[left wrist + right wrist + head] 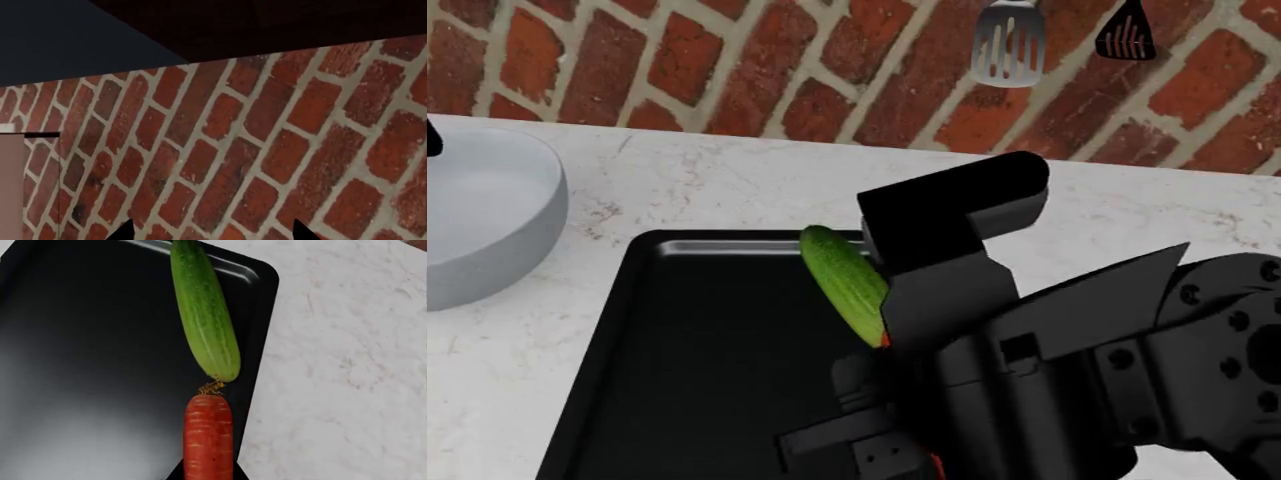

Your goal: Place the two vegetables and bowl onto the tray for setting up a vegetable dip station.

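Note:
The black tray lies on the counter, and its right rim shows in the right wrist view. The green cucumber lies in the tray along its right side, its far end at the far rim. My right gripper is shut on the orange carrot, held over the tray's right edge with its tip almost touching the cucumber's near end. The pale bowl stands on the counter left of the tray. My left gripper is open and empty, facing the brick wall.
The right arm hides the tray's near right part in the head view. Two spatulas hang on the brick wall behind the marble counter. Bare counter lies right of the tray.

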